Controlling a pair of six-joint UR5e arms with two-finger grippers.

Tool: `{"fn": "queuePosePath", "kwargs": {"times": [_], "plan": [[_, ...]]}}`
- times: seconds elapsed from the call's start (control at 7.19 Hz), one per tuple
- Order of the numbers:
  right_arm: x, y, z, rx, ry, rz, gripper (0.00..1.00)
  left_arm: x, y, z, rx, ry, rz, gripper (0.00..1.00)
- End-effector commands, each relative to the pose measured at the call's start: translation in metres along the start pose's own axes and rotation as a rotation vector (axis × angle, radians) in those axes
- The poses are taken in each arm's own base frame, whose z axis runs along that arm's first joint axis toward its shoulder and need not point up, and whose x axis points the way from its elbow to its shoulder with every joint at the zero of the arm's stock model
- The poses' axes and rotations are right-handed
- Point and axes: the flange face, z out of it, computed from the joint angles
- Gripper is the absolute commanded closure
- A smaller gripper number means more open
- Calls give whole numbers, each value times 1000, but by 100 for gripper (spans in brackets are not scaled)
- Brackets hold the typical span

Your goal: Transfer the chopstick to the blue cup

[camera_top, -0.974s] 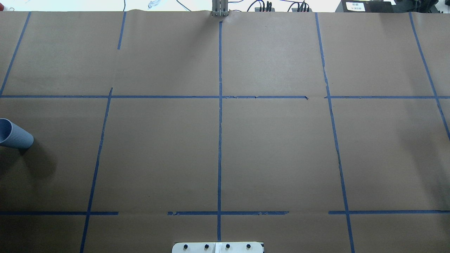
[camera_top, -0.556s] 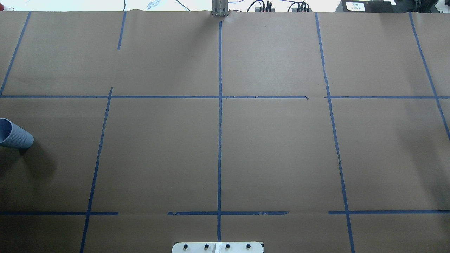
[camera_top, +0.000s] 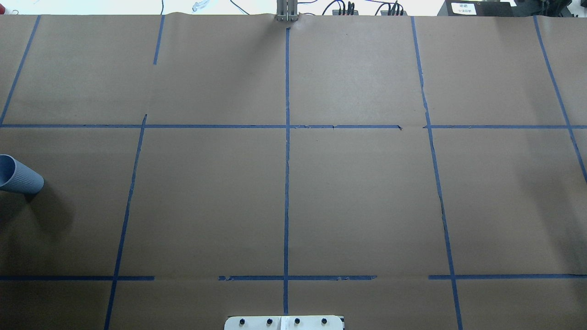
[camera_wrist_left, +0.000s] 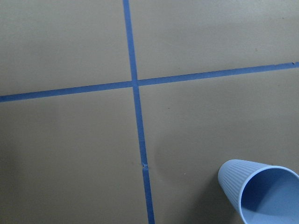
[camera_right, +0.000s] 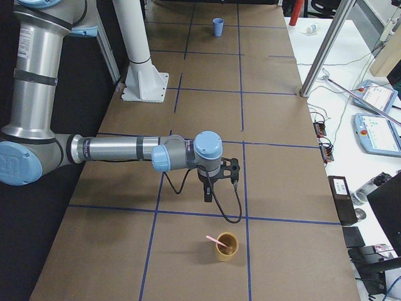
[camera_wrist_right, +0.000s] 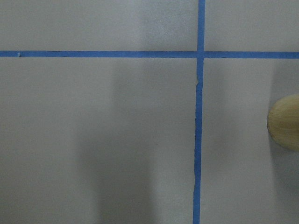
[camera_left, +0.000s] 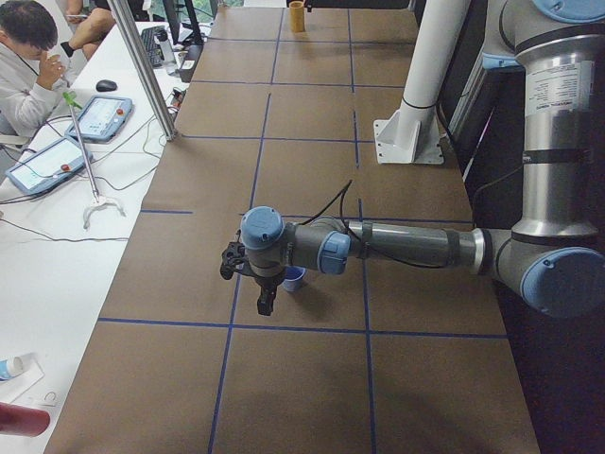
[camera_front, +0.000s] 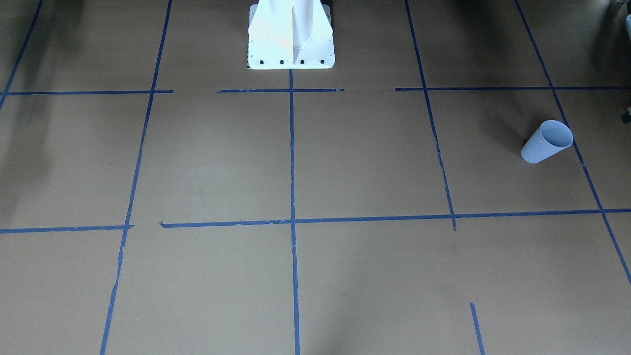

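Note:
The blue cup point(camera_top: 18, 174) stands upright at the table's left edge; it also shows in the front-facing view point(camera_front: 547, 142), the exterior left view point(camera_left: 294, 277) and the left wrist view point(camera_wrist_left: 261, 191). It is empty. A pale-pink chopstick point(camera_right: 217, 239) leans in a tan cup point(camera_right: 227, 246) at the table's right end. My left gripper point(camera_left: 264, 305) points down just beside the blue cup. My right gripper point(camera_right: 207, 194) points down a short way from the tan cup. I cannot tell whether either gripper is open or shut.
Blue tape lines point(camera_top: 286, 183) cross the brown paper table cover. The white robot base point(camera_front: 291, 34) stands at the near middle edge. The tan cup's edge shows in the right wrist view point(camera_wrist_right: 285, 122). Operator tablets and cables lie beyond the far edge point(camera_right: 376, 125).

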Motion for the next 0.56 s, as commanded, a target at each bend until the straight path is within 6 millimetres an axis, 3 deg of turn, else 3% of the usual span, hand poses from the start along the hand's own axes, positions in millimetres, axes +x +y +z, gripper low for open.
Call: {"fn": "queuePosePath", "kwargs": {"times": [0.0,0.42], "plan": [[-4,0,4,2,-5,-23,0,41,-6,37,-25,16,-13,0],[-7,0,7,-6,-6,-28,0,67,-3,69,-77,25,-19,0]]}}
